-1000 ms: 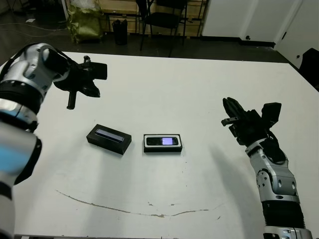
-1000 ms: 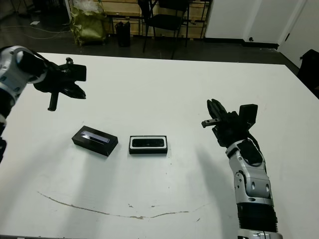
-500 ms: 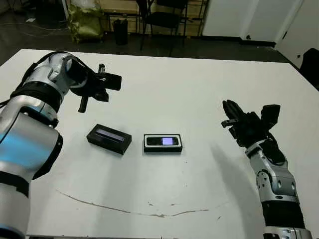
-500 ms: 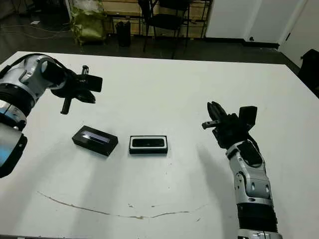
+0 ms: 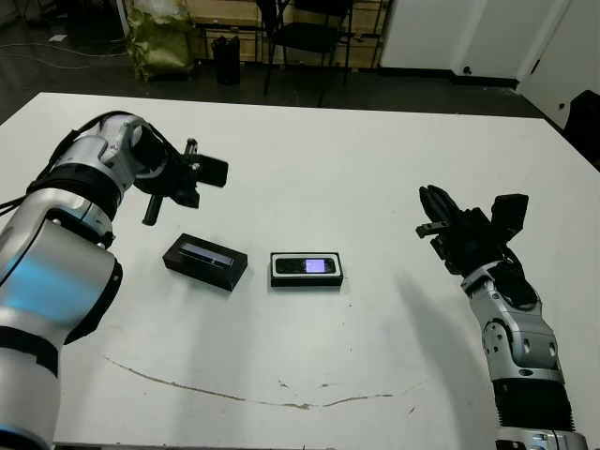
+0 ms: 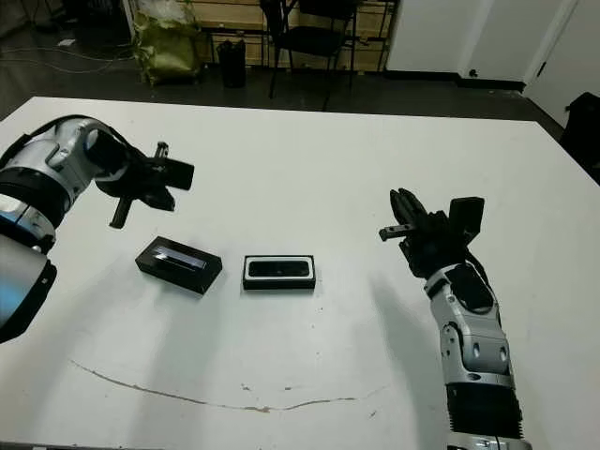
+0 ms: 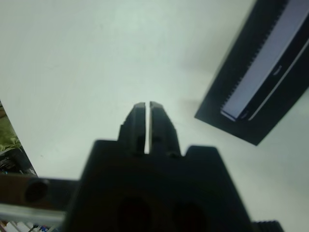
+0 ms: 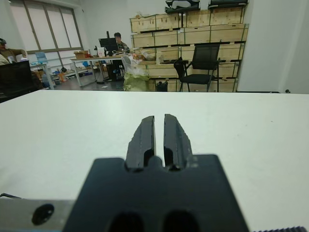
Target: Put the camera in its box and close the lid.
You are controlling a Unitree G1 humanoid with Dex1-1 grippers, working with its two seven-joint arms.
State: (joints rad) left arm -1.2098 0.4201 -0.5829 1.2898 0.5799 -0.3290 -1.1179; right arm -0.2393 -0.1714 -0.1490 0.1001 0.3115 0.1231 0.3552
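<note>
The camera, a slim black bar with a bluish window, lies inside the box, a shallow white-lined tray at the table's middle. Just left of it rests the lid, black with a pale stripe, flat on the table and apart from the box. My left gripper hovers behind and to the left of the lid, fingers shut on nothing. The left wrist view shows its closed fingertips over bare table, with the lid beside them. My right gripper is raised at the right, shut and holding nothing.
The white table carries a thin brown streak near its front edge. Beyond the far edge stand a black chair, a yellow-green bag and shelves with boxes. A person sits at a distant desk.
My left gripper has swung in from the far left, to the right and downward, ending closer to the lid. The right arm, lid and box have stayed put.
</note>
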